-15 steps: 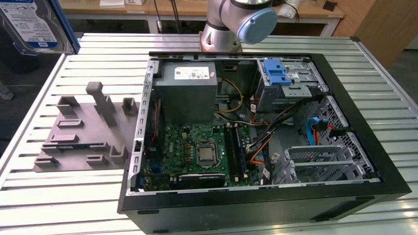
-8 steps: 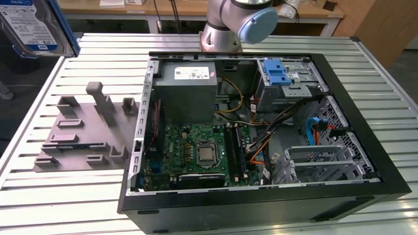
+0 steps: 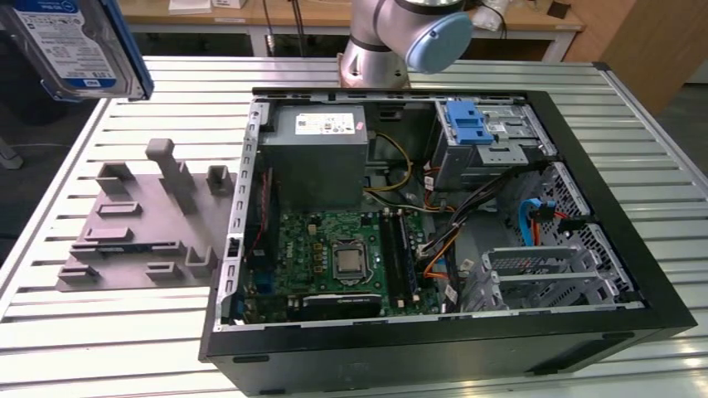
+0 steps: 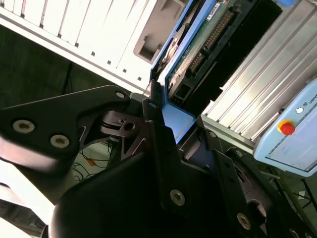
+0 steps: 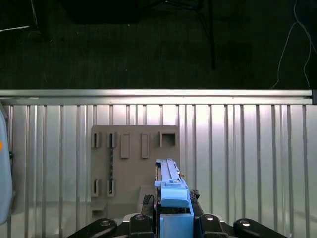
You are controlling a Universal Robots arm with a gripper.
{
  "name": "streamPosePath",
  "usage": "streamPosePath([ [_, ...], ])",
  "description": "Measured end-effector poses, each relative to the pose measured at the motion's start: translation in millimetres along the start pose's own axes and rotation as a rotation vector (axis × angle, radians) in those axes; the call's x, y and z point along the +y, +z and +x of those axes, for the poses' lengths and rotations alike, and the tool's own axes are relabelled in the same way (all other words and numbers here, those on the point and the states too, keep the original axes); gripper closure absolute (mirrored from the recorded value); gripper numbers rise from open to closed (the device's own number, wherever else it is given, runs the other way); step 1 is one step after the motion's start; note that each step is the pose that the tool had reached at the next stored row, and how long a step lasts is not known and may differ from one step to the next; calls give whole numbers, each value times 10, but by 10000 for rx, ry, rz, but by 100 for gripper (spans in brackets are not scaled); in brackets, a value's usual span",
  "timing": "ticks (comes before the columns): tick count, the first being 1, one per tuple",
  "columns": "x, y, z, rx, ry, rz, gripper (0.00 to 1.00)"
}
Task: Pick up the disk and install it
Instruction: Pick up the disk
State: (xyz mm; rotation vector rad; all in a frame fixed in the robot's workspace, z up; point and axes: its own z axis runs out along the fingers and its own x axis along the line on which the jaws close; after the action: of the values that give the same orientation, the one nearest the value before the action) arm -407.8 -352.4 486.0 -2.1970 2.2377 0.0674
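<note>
The disk (image 3: 69, 46), a silver drive with a white-and-blue label in a blue carrier, hangs in the air at the far upper corner of the exterior view's left, above the slatted table. In both wrist views my gripper (image 5: 172, 207) (image 4: 163, 121) is shut on the carrier's blue end. The disk (image 5: 168, 178) stands on edge out from the black fingers (image 5: 146, 203), over the grey holder plate. In the second wrist view the disk's (image 4: 198, 54) underside circuit board and connector show.
An open black computer case (image 3: 619, 249) lies on the table, with the motherboard, a grey power supply (image 3: 318, 145) and a drive bay with a blue latch (image 3: 473, 124). A grey holder plate (image 3: 133, 224) (image 5: 133, 148) with slots sits to the exterior view's left of it. The arm's base (image 3: 382, 41) stands behind.
</note>
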Motion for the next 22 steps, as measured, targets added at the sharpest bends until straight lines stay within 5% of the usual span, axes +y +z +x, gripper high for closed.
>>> streamPosePath([
  [9, -77, -6, 133, -1, 0, 1, 64],
  [22, -277, -18, 310, 0, 0, 1, 64],
])
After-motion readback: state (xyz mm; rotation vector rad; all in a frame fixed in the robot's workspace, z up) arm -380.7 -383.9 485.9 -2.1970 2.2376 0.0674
